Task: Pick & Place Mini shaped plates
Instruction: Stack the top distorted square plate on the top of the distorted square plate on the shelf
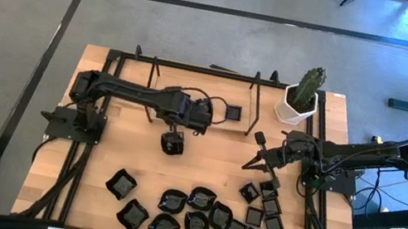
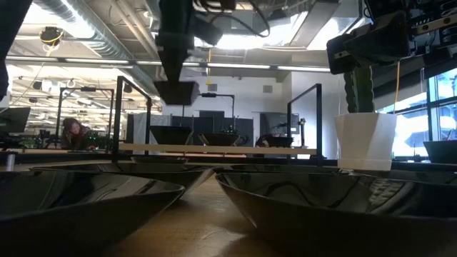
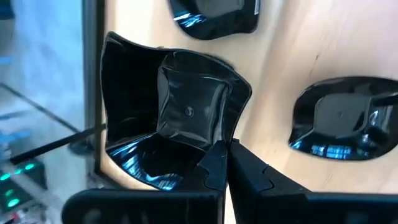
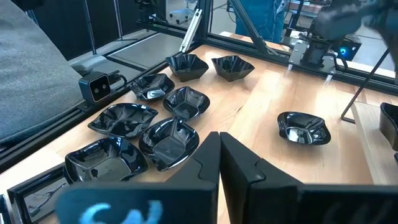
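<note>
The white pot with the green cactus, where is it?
In the high view, the white pot with the green cactus stands at the table's far right corner, just behind the right gripper.

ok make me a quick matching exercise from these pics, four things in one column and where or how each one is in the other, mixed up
Things:
1. left gripper
2. right gripper
3. white pot with cactus
4. lone square dish

Places or states:
A. stands at the table's far right corner
B. shut on the rim of a wavy black dish, lifted off the wood
C. lies by itself inside the black frame at the table's far side
D. shut and holding nothing, above the wood near the row of square dishes

Pairs: 1-B, 2-D, 3-A, 4-C
</note>
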